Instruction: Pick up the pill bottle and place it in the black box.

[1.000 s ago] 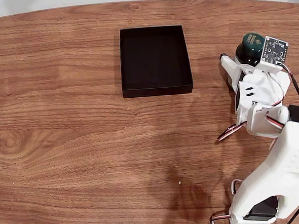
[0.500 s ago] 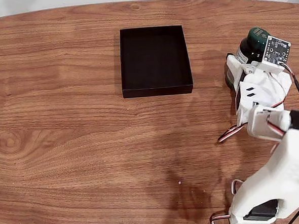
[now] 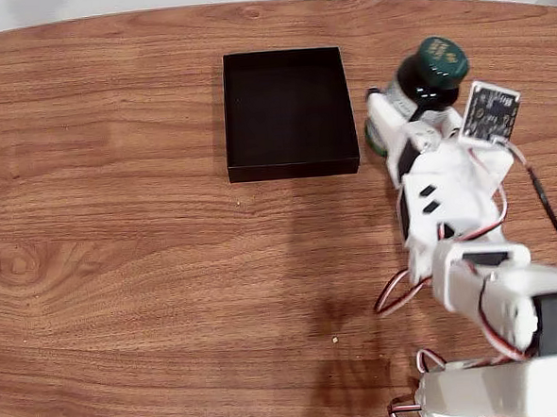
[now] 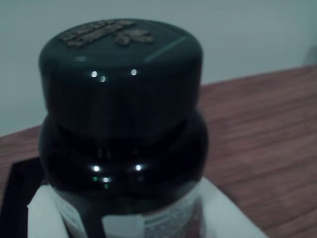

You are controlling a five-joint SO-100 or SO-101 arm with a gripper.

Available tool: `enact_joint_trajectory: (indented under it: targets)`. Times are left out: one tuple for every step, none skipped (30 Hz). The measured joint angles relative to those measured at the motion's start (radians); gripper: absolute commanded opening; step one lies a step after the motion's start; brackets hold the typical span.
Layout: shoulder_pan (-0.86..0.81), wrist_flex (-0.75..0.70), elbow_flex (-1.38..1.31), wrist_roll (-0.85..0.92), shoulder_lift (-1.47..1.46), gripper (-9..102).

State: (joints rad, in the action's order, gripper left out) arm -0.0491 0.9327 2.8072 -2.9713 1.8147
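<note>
The pill bottle (image 3: 429, 69), dark glass with a dark green cap, hangs tilted above the table, just right of the black box (image 3: 290, 113). My gripper (image 3: 397, 109) is shut on the bottle's body, below the shoulder. Up close in the wrist view, the pill bottle (image 4: 121, 99) shows its embossed cap and a strip of white label, with a white finger (image 4: 45, 214) on each side of it. A corner of the black box (image 4: 14, 191) shows at the lower left there. The box holds nothing.
The brown wooden table (image 3: 122, 275) spreads wide to the left of and in front of the box. My white arm and its loose cables (image 3: 397, 291) take up the right side. The table's far edge meets a pale wall (image 3: 152, 1).
The gripper has lifted the bottle off the table near the right edge. It has carried the bottle left toward the box, and the arm has swung left with it.
</note>
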Motion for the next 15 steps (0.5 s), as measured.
enact_joint_trajectory:
  targets:
    - [0.018,0.014,0.017,0.0,0.015,12]
    - [0.034,0.023,0.026,0.0,0.029,12]
    - [0.048,0.032,0.032,0.0,0.041,12]
    - [0.06,0.038,0.037,-0.006,0.052,12]
    - [0.069,0.046,0.041,-0.015,0.063,12]
    - [0.078,0.052,0.044,-0.026,0.072,12]
    - [0.087,0.058,0.048,-0.038,0.08,12]
    - [0.1,0.064,0.048,-0.058,0.084,12]
    - [0.114,0.072,0.048,-0.075,0.087,12]
    - [0.129,0.081,0.048,-0.095,0.089,12]
    - [0.144,0.091,0.048,-0.117,0.089,12]
    - [0.16,0.098,0.048,-0.138,0.089,12]
    - [0.176,0.104,0.048,-0.156,0.089,12]
    - [0.192,0.112,0.048,-0.173,0.089,12]
    - [0.204,0.12,0.048,-0.184,0.089,12]
